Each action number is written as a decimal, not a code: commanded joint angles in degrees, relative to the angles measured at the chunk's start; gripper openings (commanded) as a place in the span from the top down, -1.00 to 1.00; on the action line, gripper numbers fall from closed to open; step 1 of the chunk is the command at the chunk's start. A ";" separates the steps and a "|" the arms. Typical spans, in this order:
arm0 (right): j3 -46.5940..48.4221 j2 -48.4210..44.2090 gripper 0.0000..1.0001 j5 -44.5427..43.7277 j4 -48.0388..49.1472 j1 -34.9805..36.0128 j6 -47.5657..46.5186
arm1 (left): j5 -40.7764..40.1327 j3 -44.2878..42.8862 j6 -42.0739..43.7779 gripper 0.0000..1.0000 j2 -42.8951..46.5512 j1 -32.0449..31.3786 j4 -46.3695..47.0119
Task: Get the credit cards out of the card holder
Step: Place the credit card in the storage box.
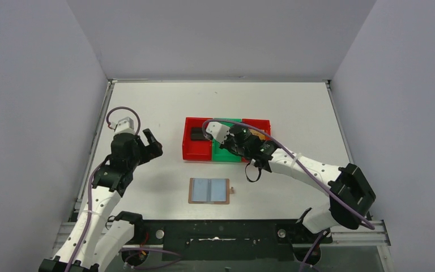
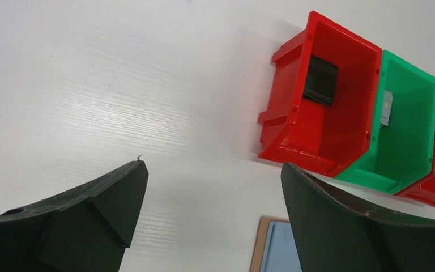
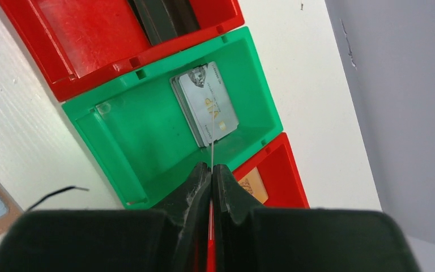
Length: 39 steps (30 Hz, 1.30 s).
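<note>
The card holder (image 1: 208,191) lies open and flat on the table, tan rim and grey-blue lining up; its corner shows in the left wrist view (image 2: 272,249). My right gripper (image 3: 211,167) is shut on a thin card seen edge-on (image 3: 210,141), held over the green bin (image 3: 119,130). Silver-grey cards (image 3: 207,105) lie in that bin. A black card (image 3: 164,17) lies in the left red bin, and a gold-tan card (image 3: 253,187) in the right red bin. My left gripper (image 2: 212,170) is open and empty above bare table, left of the bins.
The bins stand in a row at mid-table: red (image 1: 197,150), green (image 1: 226,154), red (image 1: 257,123). My right arm reaches over the bins from the right (image 1: 306,167). Grey walls enclose the table on three sides.
</note>
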<state>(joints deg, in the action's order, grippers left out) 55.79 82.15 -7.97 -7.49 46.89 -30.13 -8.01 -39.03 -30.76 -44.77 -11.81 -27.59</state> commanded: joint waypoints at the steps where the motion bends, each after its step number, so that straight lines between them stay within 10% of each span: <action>1: 4.98 2.14 1.00 5.42 -1.83 -1.21 -6.74 | -1.19 -0.26 1.23 -0.80 1.14 0.41 3.00; 31: 11.45 22.96 0.96 1.20 9.35 -6.17 -22.97 | -4.08 -0.07 0.94 -0.81 0.61 0.54 1.36; 39: 9.65 23.94 0.68 3.78 13.15 -6.90 -24.57 | -4.03 -0.11 0.97 -0.81 0.19 0.57 1.14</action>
<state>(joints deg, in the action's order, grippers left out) 65.39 106.54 -4.67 -0.21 40.56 -52.84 -11.75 -38.70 -30.74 -44.71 -11.53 -27.92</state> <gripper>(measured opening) 0.111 0.906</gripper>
